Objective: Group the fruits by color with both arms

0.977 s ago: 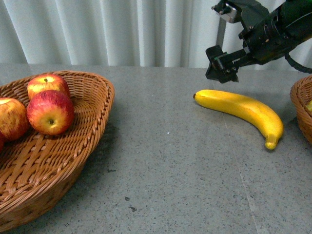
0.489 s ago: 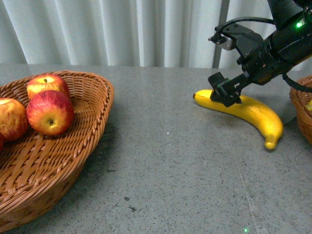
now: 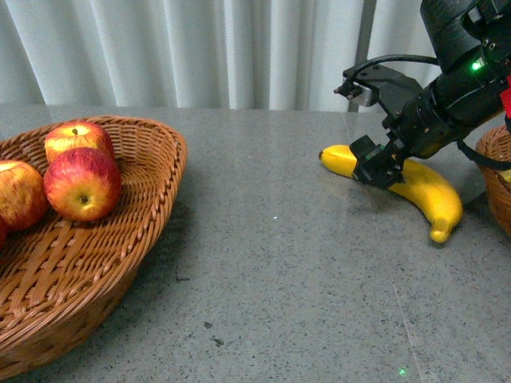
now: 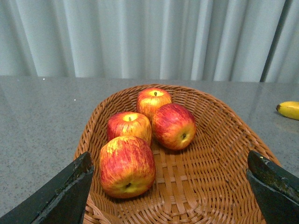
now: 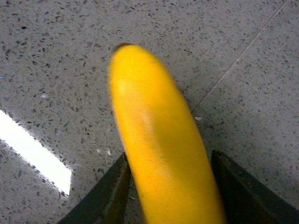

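A: What changed?

B: Right arm (image 3: pixel 455 88) dropped from above the desk (image 3: pixel 279 263) down onto the banana (image 3: pixel 419 187) over the last second. A second ago the right claw (image 3: pixel 382 163) hung clear above the fruit; now it straddles it near the stem-end third. Banana barely shifted, maybe a slight nudge.

A: Clamped?

B: Not yet, I'd say. In the right wrist view both jaws flank the banana (image 5: pixel 163 144), spread just wider than the fruit, a sliver of desk showing each side. Grasp is lined up, closure pending. Yellow sort is one pick from moving.

A: Left side?

B: Left claw (image 4: pixel 173 191) spread wide, empty, hovering over the apple basket (image 4: pixel 224 140). Four apples (image 4: pixel 127 165) in it; the front view shows three. So red looks sorted already.

A: Surfaces, biggest first.

B: Desk: grey speckled stone-look, smooth, faint seam line. Apple basket (image 3: pixel 152 183): woven brown wicker, oval, shallow, flared rim. A second wicker basket (image 3: pixel 495 179) sits at the right edge, mostly cut off. Banana: long, curved, glossy yellow, dark tips, looks like plastic, so likely slick under hard jaws. Apples (image 3: pixel 82 182): round, red streaked yellow, short stems, shiny.
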You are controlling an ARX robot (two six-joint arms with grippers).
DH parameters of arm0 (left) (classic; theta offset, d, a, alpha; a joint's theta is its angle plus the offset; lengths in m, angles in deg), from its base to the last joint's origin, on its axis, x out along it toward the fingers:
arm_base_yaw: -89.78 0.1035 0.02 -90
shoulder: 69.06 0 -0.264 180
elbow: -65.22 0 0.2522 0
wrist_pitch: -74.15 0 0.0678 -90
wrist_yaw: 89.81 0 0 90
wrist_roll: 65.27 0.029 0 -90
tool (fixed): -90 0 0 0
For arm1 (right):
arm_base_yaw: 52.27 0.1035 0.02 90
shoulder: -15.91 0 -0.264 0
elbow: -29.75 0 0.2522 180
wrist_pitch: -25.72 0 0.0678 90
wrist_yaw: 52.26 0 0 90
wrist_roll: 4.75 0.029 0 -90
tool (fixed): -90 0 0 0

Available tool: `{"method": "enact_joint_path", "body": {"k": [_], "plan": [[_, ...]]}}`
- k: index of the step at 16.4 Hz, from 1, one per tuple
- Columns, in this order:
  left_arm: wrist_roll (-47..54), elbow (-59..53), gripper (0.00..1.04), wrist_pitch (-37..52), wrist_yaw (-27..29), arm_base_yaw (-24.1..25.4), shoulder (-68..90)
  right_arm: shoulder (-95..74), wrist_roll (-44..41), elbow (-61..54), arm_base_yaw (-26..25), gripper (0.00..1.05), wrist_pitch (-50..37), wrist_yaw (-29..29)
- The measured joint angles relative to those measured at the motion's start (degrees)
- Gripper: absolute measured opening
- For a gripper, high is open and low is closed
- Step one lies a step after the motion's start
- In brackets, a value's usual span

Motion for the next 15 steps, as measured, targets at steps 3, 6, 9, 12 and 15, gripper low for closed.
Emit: {"method": "enact_joint_path", "body": {"k": [3,6,9,12,15], "plan": [[0.0,0.0,0.98,0.0,0.0,0.0,0.0,0.7,0.0,-1.0,0.6,0.36,-0.5,1.4],[0.0,0.0,0.98,0.0,0.0,0.0,0.0,3.8,4.3,-1.2,0.9,0.36,-3.8,7.9],[0.0,0.0,0.98,0.0,0.0,0.0,0.0,11.2,14.3,-1.9,-1.1,0.36,-12.5,17.8],[0.0,0.0,0.98,0.0,0.0,0.0,0.0,18.9,21.9,-7.5,-7.8,0.36,-19.1,23.1],[0.0,0.0,0.98,0.0,0.0,0.0,0.0,23.7,21.3,-18.3,-18.4,0.36,-22.9,26.0]]}}
